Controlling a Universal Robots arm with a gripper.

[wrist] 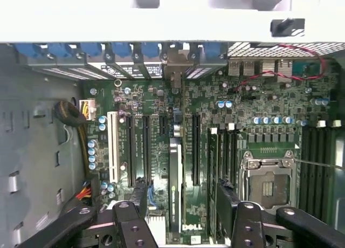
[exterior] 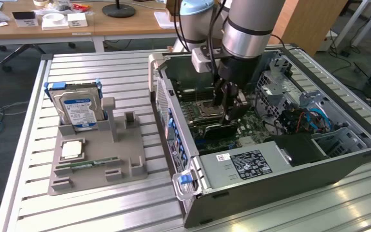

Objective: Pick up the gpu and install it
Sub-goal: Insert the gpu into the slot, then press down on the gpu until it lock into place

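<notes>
The end effector (wrist: 183, 218) stands wide open, gripping nothing, astride the gpu (wrist: 175, 188), which stands edge-up in its motherboard (wrist: 215, 105) slot at 6 o'clock. Likely light, stiff and fragile; best gripped by its long edges.

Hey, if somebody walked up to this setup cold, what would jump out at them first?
Probably the arm plunging into the open computer case, its gripper open just above the motherboard, astride a dark card standing on edge in a slot. Next, the silver hard drive with its blue and white label, upright in a grey holder toward the exterior view's left.
</notes>
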